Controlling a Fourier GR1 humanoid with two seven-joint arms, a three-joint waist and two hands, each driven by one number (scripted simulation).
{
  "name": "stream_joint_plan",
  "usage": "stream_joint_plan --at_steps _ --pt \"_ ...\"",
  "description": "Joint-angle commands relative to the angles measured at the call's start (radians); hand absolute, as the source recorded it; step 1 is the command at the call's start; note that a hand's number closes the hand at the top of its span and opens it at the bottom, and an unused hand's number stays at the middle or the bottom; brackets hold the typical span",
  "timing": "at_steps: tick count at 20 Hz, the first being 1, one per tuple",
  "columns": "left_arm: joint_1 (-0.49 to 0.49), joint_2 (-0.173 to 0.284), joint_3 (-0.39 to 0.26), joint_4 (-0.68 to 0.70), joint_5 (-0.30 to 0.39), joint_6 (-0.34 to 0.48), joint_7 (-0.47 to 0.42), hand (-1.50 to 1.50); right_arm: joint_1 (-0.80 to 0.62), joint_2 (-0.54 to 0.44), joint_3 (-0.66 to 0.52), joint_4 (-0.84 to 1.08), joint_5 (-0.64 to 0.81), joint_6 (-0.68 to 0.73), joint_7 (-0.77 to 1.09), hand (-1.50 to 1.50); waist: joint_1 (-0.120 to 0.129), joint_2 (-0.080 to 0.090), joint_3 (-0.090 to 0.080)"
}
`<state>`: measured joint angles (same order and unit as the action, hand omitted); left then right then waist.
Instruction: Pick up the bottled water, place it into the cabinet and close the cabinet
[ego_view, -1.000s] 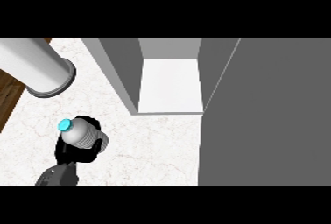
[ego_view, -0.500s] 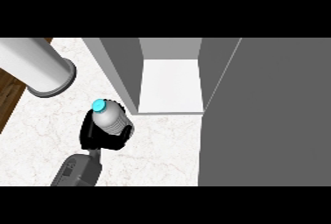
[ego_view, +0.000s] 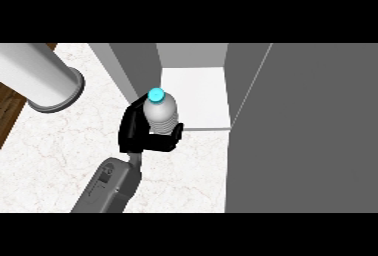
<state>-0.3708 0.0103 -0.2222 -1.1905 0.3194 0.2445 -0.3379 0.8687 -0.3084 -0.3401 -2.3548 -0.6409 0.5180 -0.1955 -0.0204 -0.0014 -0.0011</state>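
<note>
Robot hand (ego_view: 144, 131) curls round bottled water (ego_view: 160, 112) (cap up) at cabinet (ego_view: 193, 95) opening.

Even, flat light, no glare. Cabinet (ego_view: 193, 95) floor v. bright, side walls mid-grey. Faint shading on marble worktop (ego_view: 59, 150). No blur, edges undistorted.

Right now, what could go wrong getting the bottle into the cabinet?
1. The bottled water, held by the left robot hand, sits close to the cabinet's left wall; it could clip that wall on the way in.
2. The open cabinet door stands alongside, narrowing the approach.
</note>
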Motion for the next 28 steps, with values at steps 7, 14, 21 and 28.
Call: stream_joint_plan --at_steps 7,14,21,28 --pt "-0.196 -0.01 -0.058 0.18 -0.055 0.243 0.065 1.5 0.041 0.002 -0.017 -0.182 -0.14 -0.047 0.084 -1.5 -0.007 0.004 -0.001" --pt "-0.367 -0.01 -0.059 0.356 -0.002 0.294 0.104 1.5 0.059 -0.009 -0.038 -0.142 -0.182 -0.003 0.068 -1.5 -0.017 0.005 0.0" --pt "-0.521 -0.01 0.004 0.576 0.073 0.276 0.02 1.5 -0.005 -0.013 -0.008 -0.121 -0.158 -0.036 0.079 -1.5 -0.029 0.013 -0.001" --pt "-0.568 -0.01 0.066 0.776 0.081 0.263 -0.134 1.5 -0.026 -0.028 -0.01 -0.11 -0.138 -0.023 0.062 -1.5 -0.047 0.021 -0.002"
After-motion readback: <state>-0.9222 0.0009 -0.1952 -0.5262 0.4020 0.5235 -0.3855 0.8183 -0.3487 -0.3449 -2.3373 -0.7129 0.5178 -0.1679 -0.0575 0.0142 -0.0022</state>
